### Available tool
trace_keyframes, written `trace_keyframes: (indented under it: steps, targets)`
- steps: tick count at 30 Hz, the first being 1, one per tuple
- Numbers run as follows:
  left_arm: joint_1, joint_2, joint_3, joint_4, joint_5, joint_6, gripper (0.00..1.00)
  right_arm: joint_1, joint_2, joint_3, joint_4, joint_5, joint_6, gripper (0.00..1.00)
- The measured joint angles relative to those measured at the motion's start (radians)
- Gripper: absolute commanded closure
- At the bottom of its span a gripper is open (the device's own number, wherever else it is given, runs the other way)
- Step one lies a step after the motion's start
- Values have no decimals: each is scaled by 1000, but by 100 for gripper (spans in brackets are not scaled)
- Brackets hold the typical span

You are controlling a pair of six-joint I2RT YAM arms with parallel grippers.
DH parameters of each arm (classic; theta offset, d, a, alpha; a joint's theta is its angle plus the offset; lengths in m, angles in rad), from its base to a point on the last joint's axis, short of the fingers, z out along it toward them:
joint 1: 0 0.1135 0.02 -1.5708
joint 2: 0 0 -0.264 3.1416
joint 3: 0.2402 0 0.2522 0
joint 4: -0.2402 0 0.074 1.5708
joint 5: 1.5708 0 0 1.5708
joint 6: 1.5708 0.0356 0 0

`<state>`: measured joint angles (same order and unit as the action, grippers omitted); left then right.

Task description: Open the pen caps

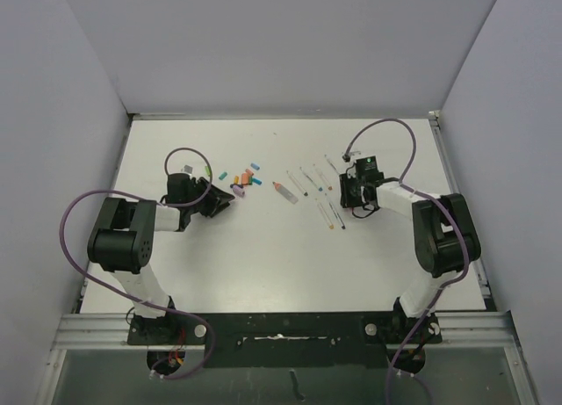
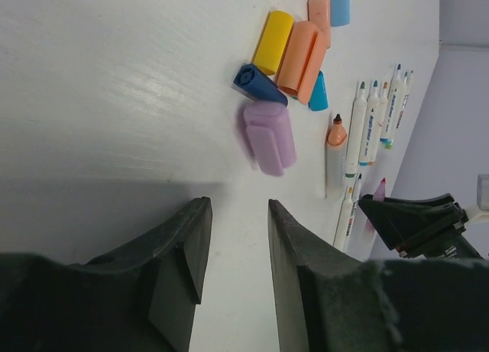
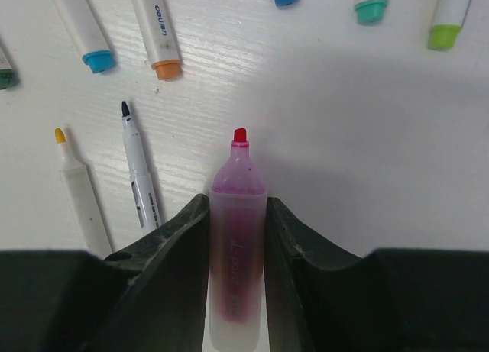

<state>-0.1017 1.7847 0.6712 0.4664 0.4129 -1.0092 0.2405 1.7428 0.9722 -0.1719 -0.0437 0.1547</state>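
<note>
The pen caps (image 1: 244, 178) lie loose in a cluster left of the table's middle. In the left wrist view a purple cap (image 2: 269, 137) lies on the table just ahead of my left gripper (image 2: 238, 214), slightly blurred. Beyond it are a dark blue cap (image 2: 258, 84), a yellow cap (image 2: 273, 42), an orange cap (image 2: 301, 58) and a teal cap (image 2: 318, 92). The left jaws stand apart with only bare table between them. My right gripper (image 3: 238, 211) is shut on an uncapped pink highlighter (image 3: 238, 245), whose red tip (image 3: 240, 134) points away from the wrist.
Several uncapped pens (image 1: 307, 190) lie between the two arms. Under the right wrist are a yellow-tipped pen (image 3: 80, 192), a black-tipped pen (image 3: 137, 169) and others further off. A small grey object (image 1: 188, 168) sits behind the left gripper (image 1: 225, 200). White walls enclose the table.
</note>
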Motion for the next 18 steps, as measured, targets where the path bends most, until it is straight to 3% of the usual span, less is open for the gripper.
trace_keyframes:
  steps: [11,18]
  targets:
    - [13,-17,-19,5,17,-9,61,-13,6,6,-2,-12,10,97]
    - [19,-154,-53,59,32,-30,59,-19,22,20,-4,-29,15,91]
